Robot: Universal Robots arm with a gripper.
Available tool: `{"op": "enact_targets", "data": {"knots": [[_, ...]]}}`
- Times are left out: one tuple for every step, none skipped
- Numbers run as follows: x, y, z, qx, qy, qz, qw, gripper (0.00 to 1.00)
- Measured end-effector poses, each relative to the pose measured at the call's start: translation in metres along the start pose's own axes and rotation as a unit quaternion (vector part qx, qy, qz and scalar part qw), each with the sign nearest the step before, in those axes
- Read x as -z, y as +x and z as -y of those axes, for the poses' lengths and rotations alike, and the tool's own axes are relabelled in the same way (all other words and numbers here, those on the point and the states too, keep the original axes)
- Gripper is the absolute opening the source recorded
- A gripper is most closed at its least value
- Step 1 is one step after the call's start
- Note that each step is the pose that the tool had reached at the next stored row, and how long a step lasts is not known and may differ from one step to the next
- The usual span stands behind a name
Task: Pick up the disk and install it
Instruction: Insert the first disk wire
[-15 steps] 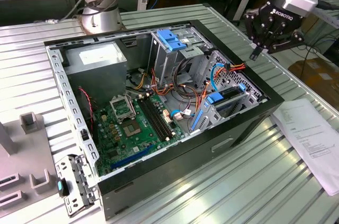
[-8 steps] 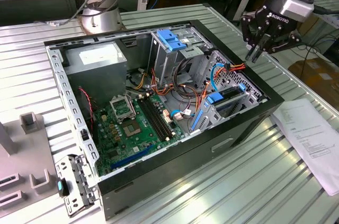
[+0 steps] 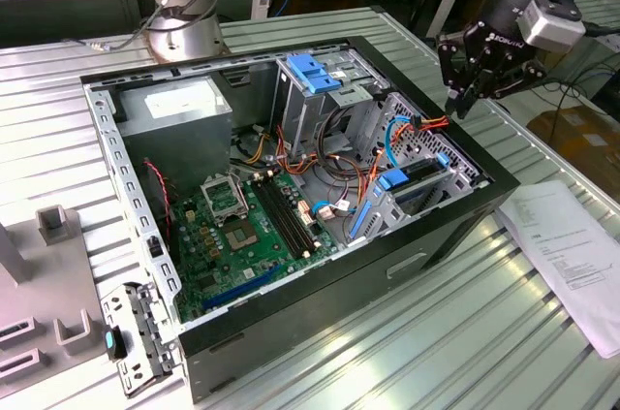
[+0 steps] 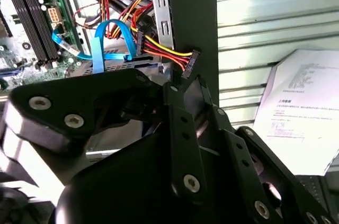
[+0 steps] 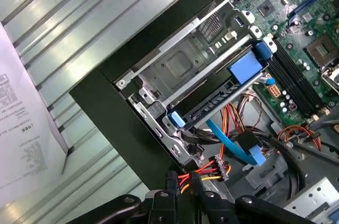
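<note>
Above the case (image 3: 291,313) rim on the exterior view's right, the black gripper (image 3: 470,98) hangs tilted downward, its fingers a narrow gap apart and holding nothing. Boxy metal linkages, bolted. The disk (image 3: 415,177) sits slotted in the perforated grey steel drive cage (image 5: 180,68), with blue plastic rail ends showing in the first wrist view. Red-yellow power cable (image 5: 204,170) beside it.

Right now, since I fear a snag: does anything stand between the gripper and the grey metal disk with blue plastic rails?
Yes, likely. A loose red, yellow and black power cable with a black plug hangs between the gripper and the disk in its metal cage; a flat blue cable runs beside it.
</note>
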State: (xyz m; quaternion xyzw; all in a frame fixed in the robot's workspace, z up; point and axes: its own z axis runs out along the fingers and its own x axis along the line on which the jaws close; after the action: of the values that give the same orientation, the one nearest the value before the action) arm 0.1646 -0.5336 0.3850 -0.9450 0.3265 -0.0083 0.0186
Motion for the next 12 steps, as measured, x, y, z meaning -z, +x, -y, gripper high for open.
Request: {"op": "enact_targets", "data": {"knots": [[-0.0005, 0.0002, 0.0018, 0.002, 0.0, 0.0, 1.0, 0.31], [-0.0018, 0.0, 0.0036, 0.004, 0.0001, 0.0, 0.99999, 0.31], [-0.0058, -0.0004, 0.004, 0.01, 0.002, -0.0037, 0.99995, 0.31], [-0.0071, -0.0004, 0.004, 0.019, 0.0027, -0.0042, 0.99982, 0.31], [-0.0079, -0.0005, 0.004, 0.025, 0.0032, -0.0046, 0.99966, 0.31], [-0.0088, -0.0006, 0.004, 0.03, 0.0046, -0.0068, 0.99951, 0.31], [-0.0094, -0.0007, 0.0041, 0.032, 0.0054, -0.0084, 0.99944, 0.31], [-0.0108, -0.0009, 0.0045, 0.035, 0.0068, -0.011, 0.99929, 0.31], [-0.0119, -0.001, 0.0045, 0.037, 0.0081, -0.0127, 0.99919, 0.31], [-0.0126, -0.0012, 0.0045, 0.038, 0.0093, -0.0144, 0.99915, 0.31], [-0.0139, -0.0017, 0.0048, 0.038, 0.0117, -0.018, 0.99906, 0.31], [-0.0152, -0.0035, 0.0043, 0.037, 0.0134, -0.0219, 0.99899, 0.31]]}}
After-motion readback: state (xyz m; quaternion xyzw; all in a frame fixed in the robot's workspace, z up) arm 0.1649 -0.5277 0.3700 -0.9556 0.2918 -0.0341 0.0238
